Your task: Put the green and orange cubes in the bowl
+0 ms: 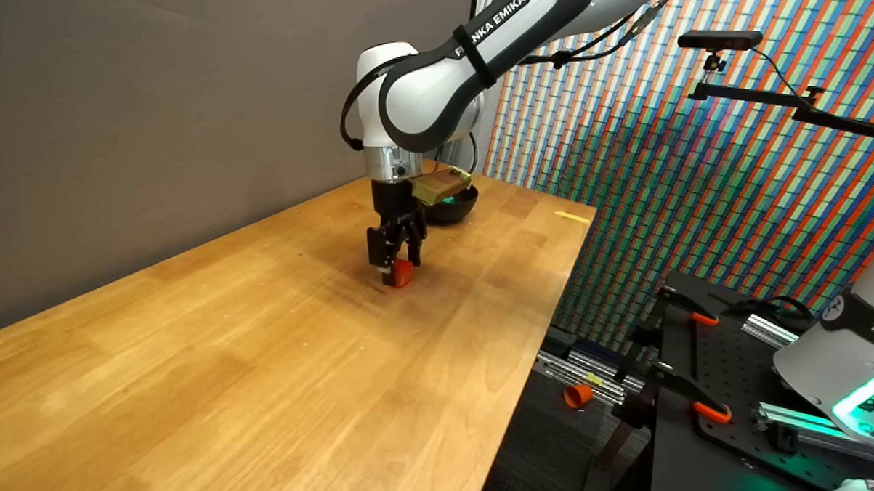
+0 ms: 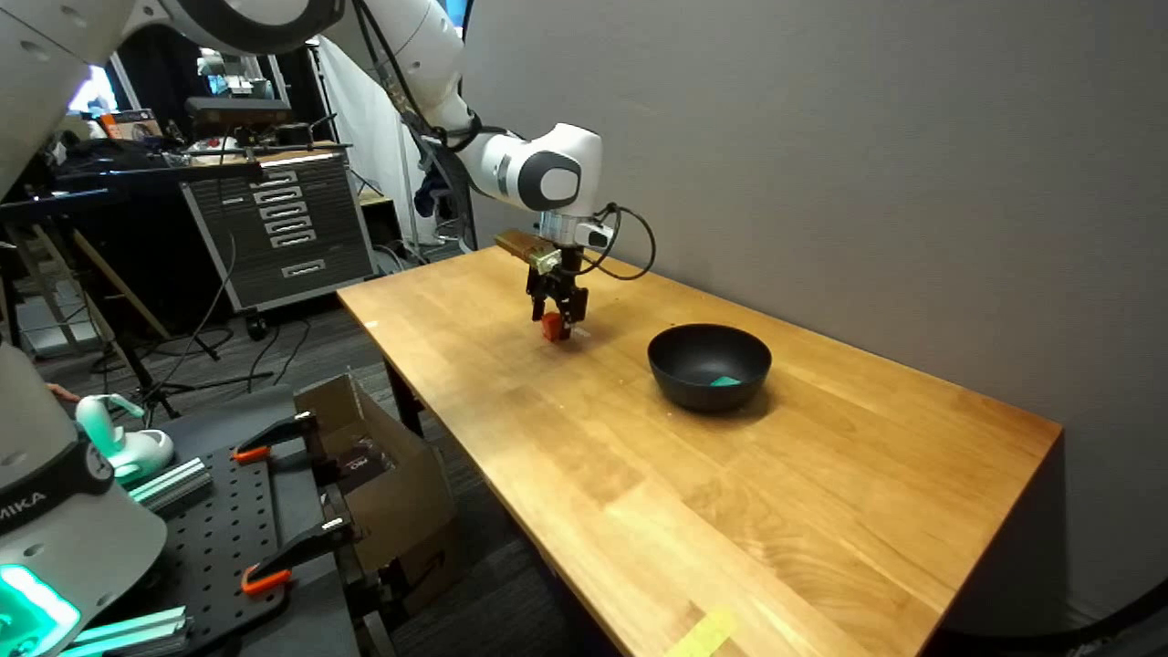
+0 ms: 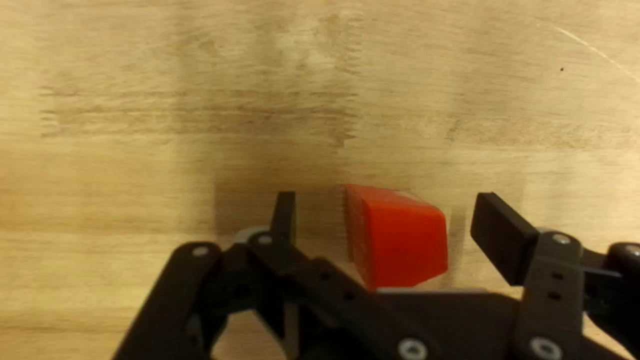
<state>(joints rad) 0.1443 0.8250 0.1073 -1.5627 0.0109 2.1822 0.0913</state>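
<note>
- Orange-red flat-faced cube (image 3: 407, 245) stands on the pale wooden tabletop (image 2: 821, 493), between the spread fingers (image 3: 500, 237) of the black two-fingered gripper (image 3: 392, 235).
- Gaps show on both sides of it in the wrist view, so nothing is pinched; the fingers likely straddle it ready to grasp.
- Small green cube (image 2: 725, 380), only partly visible, lies inside the round matte-black bowl (image 2: 698, 398), probably already delivered.
- "NKA EMIKA" reads along the white-and-black robot arm (image 1: 439, 93), a black strap (image 1: 475, 56) covering part of the first word; "FRA" shows on the white base (image 1: 851, 354).
</note>
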